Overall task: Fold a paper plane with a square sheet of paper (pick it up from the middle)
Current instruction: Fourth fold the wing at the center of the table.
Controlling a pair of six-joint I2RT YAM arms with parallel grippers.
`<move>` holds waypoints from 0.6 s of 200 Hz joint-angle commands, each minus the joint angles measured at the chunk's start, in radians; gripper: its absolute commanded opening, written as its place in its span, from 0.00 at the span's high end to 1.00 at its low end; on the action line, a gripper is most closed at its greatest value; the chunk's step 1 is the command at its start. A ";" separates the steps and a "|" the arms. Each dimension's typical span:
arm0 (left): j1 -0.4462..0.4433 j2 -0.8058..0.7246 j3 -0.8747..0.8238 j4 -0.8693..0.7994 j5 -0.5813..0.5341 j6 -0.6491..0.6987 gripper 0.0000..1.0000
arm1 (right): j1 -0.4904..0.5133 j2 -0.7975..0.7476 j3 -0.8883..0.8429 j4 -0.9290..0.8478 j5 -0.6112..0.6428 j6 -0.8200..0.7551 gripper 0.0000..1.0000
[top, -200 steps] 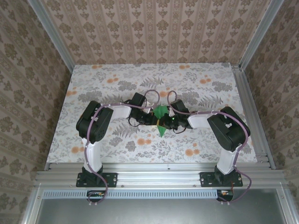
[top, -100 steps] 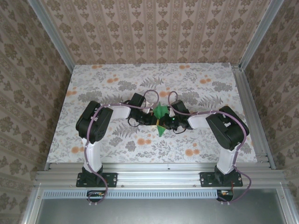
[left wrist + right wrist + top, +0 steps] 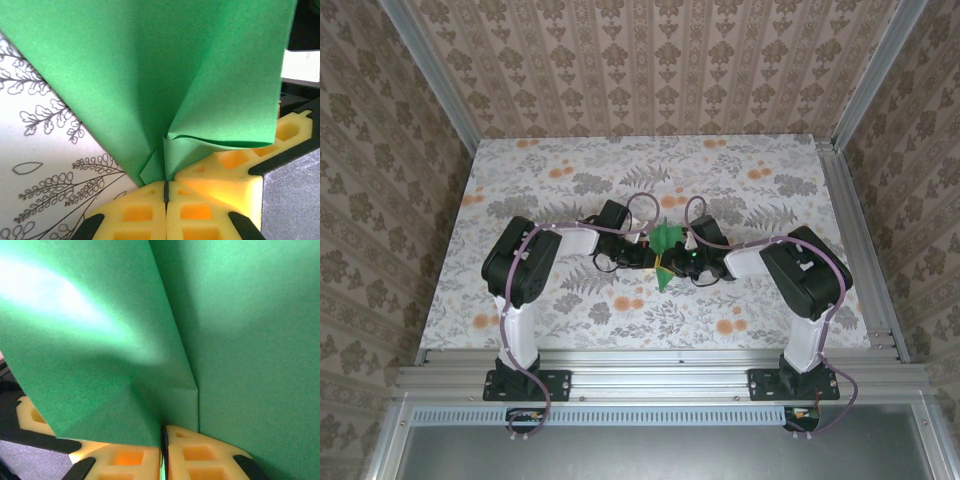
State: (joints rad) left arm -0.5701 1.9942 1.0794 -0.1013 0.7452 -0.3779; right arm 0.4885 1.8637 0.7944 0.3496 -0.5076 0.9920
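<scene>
Currently both arms meet at the middle of the grey-and-orange floral tabletop (image 3: 570,165), with the white-and-black left arm (image 3: 532,262) reaching in from the left and the right arm (image 3: 802,272) from the right.

- Paper: the bright-green creased paper sheet (image 3: 666,239) sits between the two wrists. From above, its wider part is on the far side and it narrows to a point on the near side. I can't tell if that tip touches the tabletop.
- Left fingers (image 3: 653,264): the left wrist view shows the yellow foam pads (image 3: 161,196) pressed together with no gap, pinching the bottom edge of the paper (image 3: 175,75). The layers fan upward from the pinch, and a small buckled fold sits just above the seam. The line-drawn floral tabletop (image 3: 45,150) shows behind on the left. Another yellow pad (image 3: 235,167) touches the paper just right of the pinch.
- Right fingers (image 3: 673,264): the right wrist view shows the pads (image 3: 171,438) nearly closed, gripping the paper (image 3: 235,340) at its lower edge. A vertical crease runs up from the seam, with a flap overlapping on the left.

Both pinch points are right beside each other.
</scene>
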 commanded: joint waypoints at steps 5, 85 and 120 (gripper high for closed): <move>0.013 0.073 -0.079 -0.159 -0.161 0.003 0.94 | -0.006 0.053 -0.017 0.019 0.029 0.023 0.86; 0.028 0.006 -0.057 -0.167 -0.137 -0.019 0.93 | -0.005 0.070 0.019 -0.138 0.068 -0.049 0.86; 0.037 -0.034 -0.028 -0.173 -0.122 -0.037 0.90 | -0.007 0.077 0.031 -0.189 0.080 -0.074 0.86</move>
State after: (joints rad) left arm -0.5655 1.9728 1.0729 -0.1211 0.7254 -0.4004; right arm 0.4866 1.8805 0.8310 0.2989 -0.5205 0.9638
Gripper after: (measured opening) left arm 0.090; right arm 0.137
